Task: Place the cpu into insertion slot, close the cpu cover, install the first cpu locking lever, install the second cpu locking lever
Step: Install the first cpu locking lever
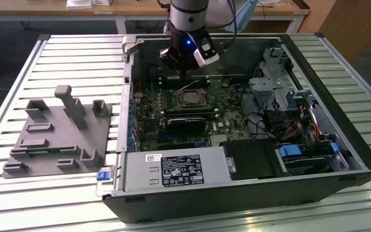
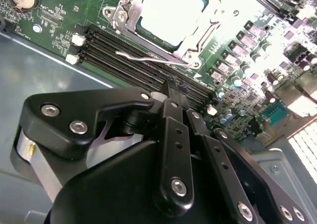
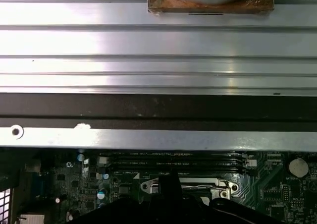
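The cpu (image 2: 168, 11) lies in the insertion slot (image 1: 191, 98) on the green board, its pale metal face up. The silvery cpu cover (image 2: 198, 35) lies flat around that face. A thin silver locking lever (image 2: 148, 58) sticks out beside the socket, over the black memory slots (image 2: 124, 60). My gripper (image 2: 171, 84) hangs just above the board on the memory-slot side of the socket, close to the lever. Its black fingers are shut with nothing between them. In the exterior view my gripper (image 1: 184, 72) is just behind the socket, inside the open case.
The case walls (image 1: 129, 58) surround the board. A drive cage (image 1: 282, 87) with cables stands at the exterior view's right, and a power supply (image 1: 172, 171) sits in front. A grey fixture (image 1: 56, 130) rests on the slatted table at the exterior view's left.
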